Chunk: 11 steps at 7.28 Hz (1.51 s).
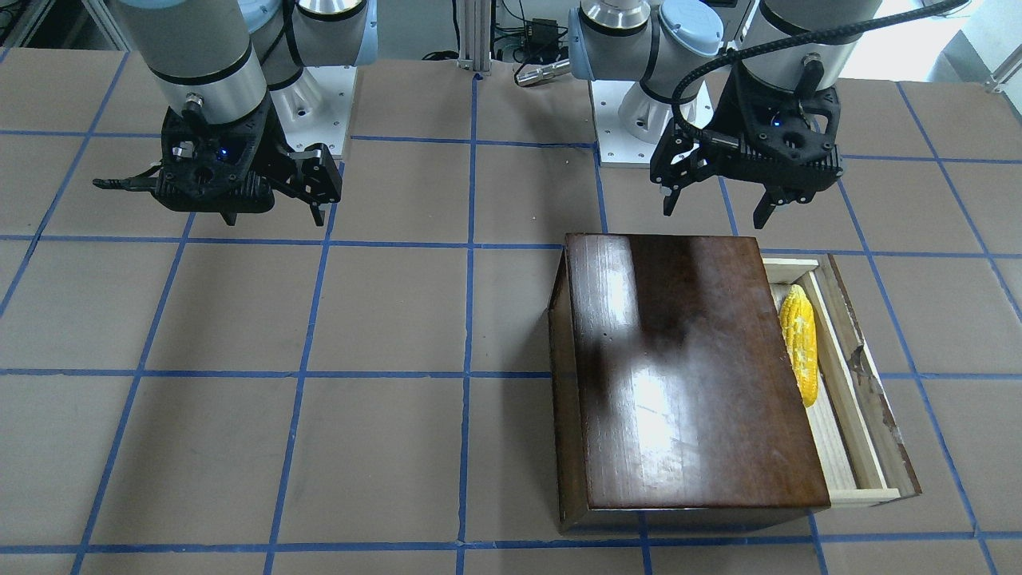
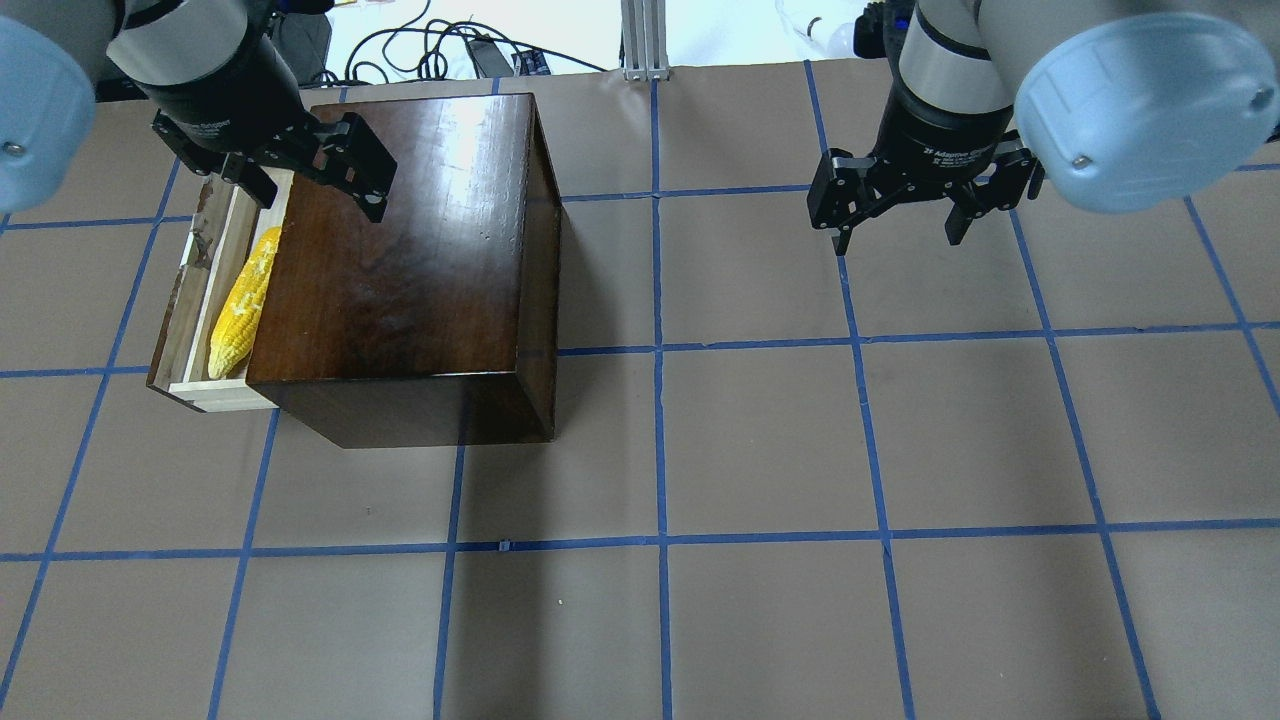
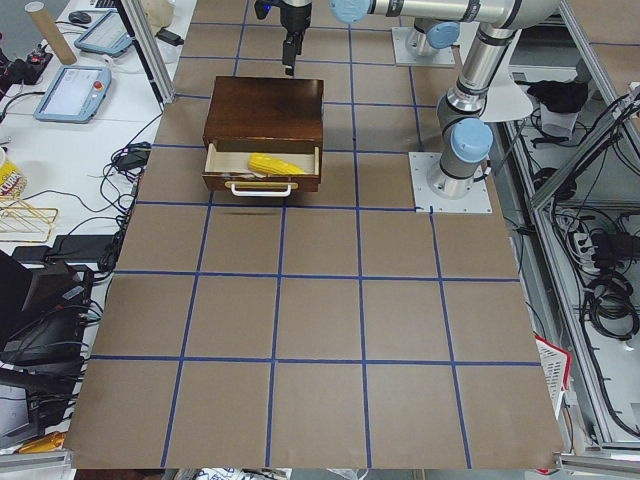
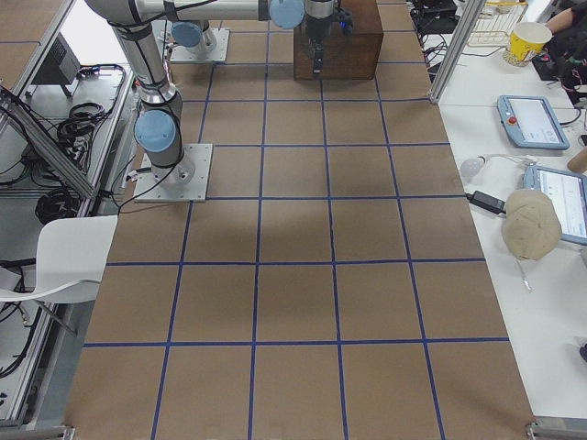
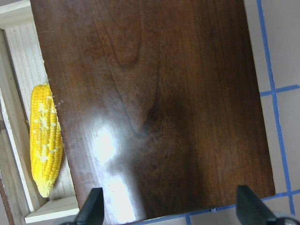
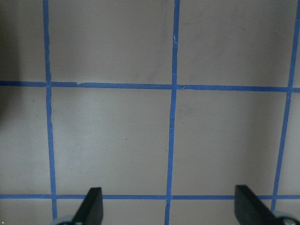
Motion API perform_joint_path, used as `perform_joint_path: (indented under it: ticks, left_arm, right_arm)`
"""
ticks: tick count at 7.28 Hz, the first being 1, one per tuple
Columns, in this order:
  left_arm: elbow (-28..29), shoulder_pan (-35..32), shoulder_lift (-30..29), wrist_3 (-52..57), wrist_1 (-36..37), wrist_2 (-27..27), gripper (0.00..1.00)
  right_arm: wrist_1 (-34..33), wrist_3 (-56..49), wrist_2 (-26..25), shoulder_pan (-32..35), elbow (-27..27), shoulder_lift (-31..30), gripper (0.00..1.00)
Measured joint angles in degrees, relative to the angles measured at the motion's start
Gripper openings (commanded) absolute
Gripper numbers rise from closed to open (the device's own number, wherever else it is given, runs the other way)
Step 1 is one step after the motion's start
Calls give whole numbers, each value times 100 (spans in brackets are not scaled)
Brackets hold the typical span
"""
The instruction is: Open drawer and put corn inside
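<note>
Brown paper-covered table with blue tape grid | glossy dark-brown wooden box by the far edge, robot's left half | pale-wood drawer with dark front panel pulled out toward the left edge | left gripper above box top, jaws spread, empty | right gripper over bare table, jaws spread, empty | small yellow bumpy corn cob lying lengthwise in the drawer.
</note>
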Motion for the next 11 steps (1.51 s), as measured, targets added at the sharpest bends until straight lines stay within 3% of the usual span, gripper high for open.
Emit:
perform_joint_path:
  ticks: [11]
  left_arm:
    - [69, -17, 88, -336, -221, 104, 100]
  right_arm:
    - [0, 0, 0, 0, 0, 0, 100]
